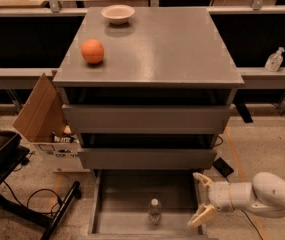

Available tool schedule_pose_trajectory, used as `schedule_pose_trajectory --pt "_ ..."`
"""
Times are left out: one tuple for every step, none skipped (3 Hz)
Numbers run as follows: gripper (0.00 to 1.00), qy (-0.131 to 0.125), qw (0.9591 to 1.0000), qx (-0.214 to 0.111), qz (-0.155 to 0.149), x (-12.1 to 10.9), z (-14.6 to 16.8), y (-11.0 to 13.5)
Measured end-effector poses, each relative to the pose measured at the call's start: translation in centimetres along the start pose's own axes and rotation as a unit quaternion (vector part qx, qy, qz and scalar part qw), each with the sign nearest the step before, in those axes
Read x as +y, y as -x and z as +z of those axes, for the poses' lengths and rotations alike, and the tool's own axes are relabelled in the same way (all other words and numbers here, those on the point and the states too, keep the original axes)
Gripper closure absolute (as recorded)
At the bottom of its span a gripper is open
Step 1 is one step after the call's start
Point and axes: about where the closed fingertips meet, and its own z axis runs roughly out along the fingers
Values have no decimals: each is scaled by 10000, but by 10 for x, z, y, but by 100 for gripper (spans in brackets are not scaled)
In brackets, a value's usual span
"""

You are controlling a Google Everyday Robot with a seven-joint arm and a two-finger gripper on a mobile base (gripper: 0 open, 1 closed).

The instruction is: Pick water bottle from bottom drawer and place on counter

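Cabinet with 3 grey drawers, seen from the front and above. The bottom drawer (96, 206) is pulled out; the 2 upper drawers (147, 119) stand only slightly out, 1 above the other. The water bottle (154, 210) stands upright on the drawer floor, near the front edge and about midway between the side walls, cap up, touching nothing else. The gripper (201, 198) sits at the drawer's right wall, low and to the right of the bottle, clearly apart from it. Its 2 tan fingers (202, 217) are spread wide and point left toward the drawer, holding nothing. The white arm (274, 191) comes in from the lower right corner. On the counter (162, 49): 1 orange ball (92, 51) near the left edge and 1 pale bowl (118, 13) at the back, left of centre, the 2 well apart. A cardboard box (41, 109) with a raised flap stands on the floor just left of the cabinet. 2 clear pump bottles (275, 60) stand on a ledge at far right.
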Motion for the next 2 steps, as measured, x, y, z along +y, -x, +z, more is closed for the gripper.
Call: schedule_pose_trajectory --pt "0 58 9999 -43 70 2 9 -8" --pt "0 106 9999 -40 87 4 18 -11"
